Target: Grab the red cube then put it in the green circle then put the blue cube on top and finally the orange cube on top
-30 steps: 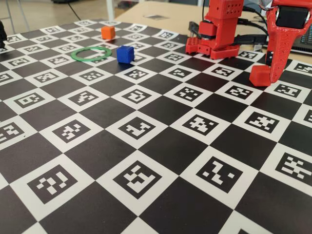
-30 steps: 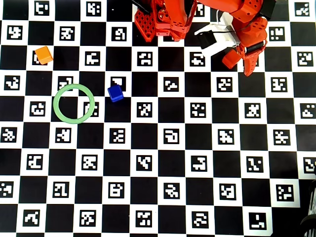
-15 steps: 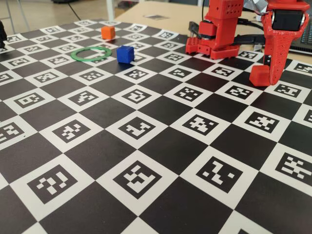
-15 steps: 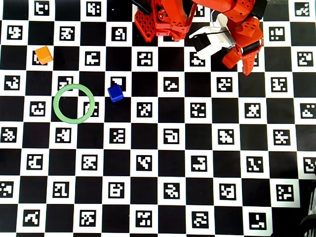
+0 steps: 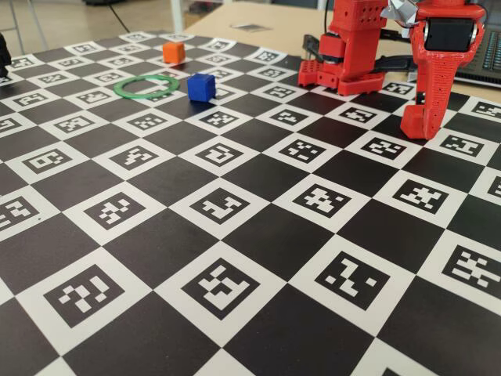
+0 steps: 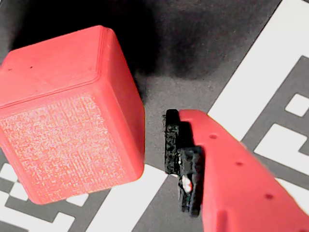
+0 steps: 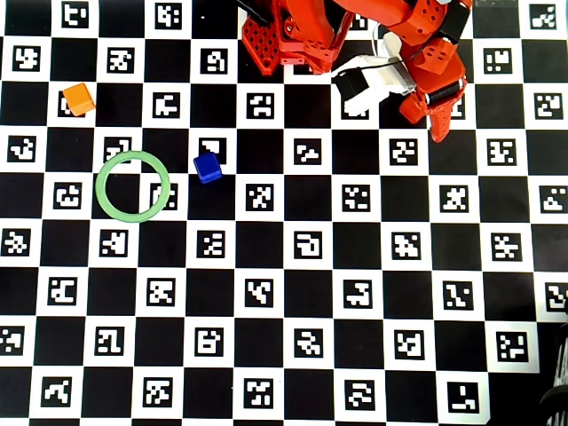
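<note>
Black-and-white checkered board (image 5: 235,227) with coded squares fills the table, and the red arm (image 7: 426,62) stands at its far edge, bent down over the right side in the overhead view. Down at the tip, the gripper (image 6: 154,140) sits low over the board, and the wrist view gives us the red cube (image 6: 72,116) right there on the left, resting on the board, with one red finger (image 6: 231,179) and its black pad just beside the cube's right face; a thin dark gap shows between them, so no clamp on that side. The other finger is out of sight, so whether the jaws are spread or closing I cannot tell. In the fixed view the cube itself is partly hidden behind the arm's lower end. Over on the left of the overhead view lies the green circle (image 7: 133,185), flat, nothing inside it. The blue cube (image 7: 208,167) sits just beside its right edge, apart from it. The orange cube (image 7: 79,98) is farther up-left, on its own.
</note>
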`<act>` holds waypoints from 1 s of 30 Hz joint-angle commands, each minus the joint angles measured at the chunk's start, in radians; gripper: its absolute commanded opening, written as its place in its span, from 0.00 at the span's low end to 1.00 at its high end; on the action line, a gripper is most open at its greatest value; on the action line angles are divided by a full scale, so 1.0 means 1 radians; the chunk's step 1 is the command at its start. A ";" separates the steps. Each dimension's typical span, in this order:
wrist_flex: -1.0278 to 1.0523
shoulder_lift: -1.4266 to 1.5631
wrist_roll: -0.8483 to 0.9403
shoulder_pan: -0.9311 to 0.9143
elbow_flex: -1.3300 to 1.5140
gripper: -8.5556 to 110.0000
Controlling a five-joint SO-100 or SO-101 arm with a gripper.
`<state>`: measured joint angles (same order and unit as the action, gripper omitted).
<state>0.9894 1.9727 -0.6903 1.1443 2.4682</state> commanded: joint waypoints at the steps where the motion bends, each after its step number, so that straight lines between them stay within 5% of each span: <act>1: -0.009 0.049 0.020 -0.006 -0.003 0.42; 30: -0.017 0.054 0.304 -0.071 0.026 0.39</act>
<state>0.9633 1.9727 -0.3988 1.0769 2.4973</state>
